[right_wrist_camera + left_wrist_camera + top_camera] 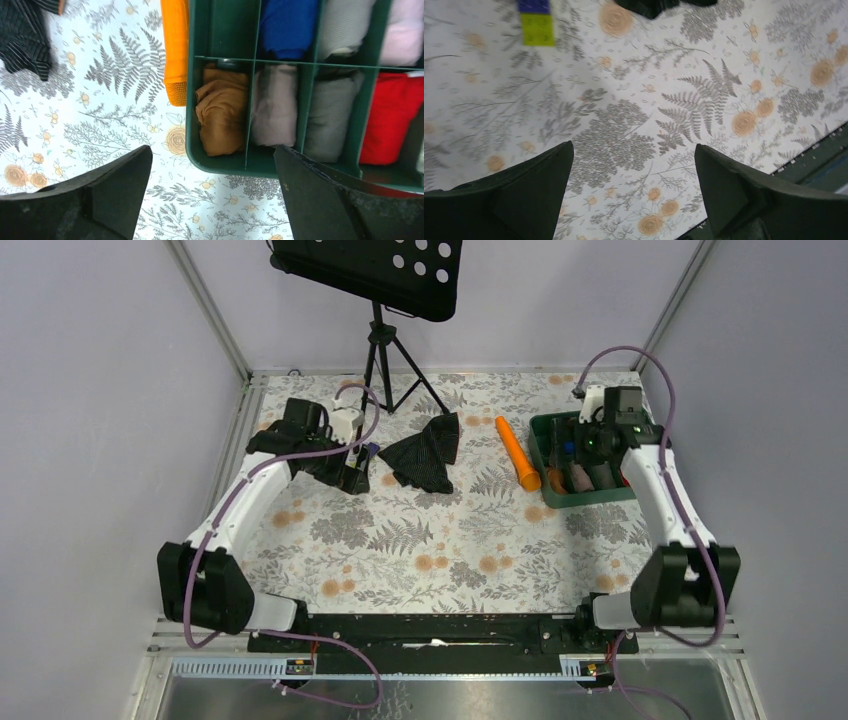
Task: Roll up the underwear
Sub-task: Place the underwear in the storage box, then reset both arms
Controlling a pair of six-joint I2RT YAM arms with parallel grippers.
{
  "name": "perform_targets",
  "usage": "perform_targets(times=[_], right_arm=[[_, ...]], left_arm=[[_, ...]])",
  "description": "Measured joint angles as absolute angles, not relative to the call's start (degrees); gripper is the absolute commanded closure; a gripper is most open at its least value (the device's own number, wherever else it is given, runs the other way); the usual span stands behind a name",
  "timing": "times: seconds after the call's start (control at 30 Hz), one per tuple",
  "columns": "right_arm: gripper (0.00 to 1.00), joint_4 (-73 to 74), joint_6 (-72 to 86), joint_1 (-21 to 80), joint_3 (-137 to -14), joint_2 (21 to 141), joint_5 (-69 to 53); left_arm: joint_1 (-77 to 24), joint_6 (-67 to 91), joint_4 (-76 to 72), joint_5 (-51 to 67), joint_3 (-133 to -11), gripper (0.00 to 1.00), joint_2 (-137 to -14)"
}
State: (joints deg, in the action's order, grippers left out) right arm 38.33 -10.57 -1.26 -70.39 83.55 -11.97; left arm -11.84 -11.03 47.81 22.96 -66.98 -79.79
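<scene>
My right claw [211, 150] hangs with its dark fingers spread wide and empty above the green plastic tray [215, 162]. The underwear [222, 112], soft caramel cloth bunched into a creased roll, lies in the tray's corner compartment, next to a smooth orange tube [175, 45] outside the wall. My left claw [634, 147] gapes too, over the flowered tablecloth [624, 100].

Left arm [250, 495] reaches out to ten o'clock, its gripper [353, 476] well above the flowered table [400, 560], just beside a crumpled black garment [425, 455] at twelve. An orange tube [517, 452] lies at one o'clock, just beside the green tray [600, 497] at two. The right arm [650, 480] hangs over its compartments, and the brown underwear [557, 480] sits in its near-left corner.
</scene>
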Motion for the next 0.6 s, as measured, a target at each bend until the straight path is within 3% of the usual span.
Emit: perform_targets(times=[0.3, 0.6], right_arm=[[0.0, 25.71, -4.8, -1.52, -60.64, 67.79, -9.91], [0.0, 22.33, 1.19, -1.52, -60.23, 56.77, -8.08]], left_arm=[[-10.74, -6.7, 38.26, 6.55, -66.98, 0.01, -70.28], [-10.39, -5.1, 35.9, -2.07, -70.13, 0.01, -64.93]])
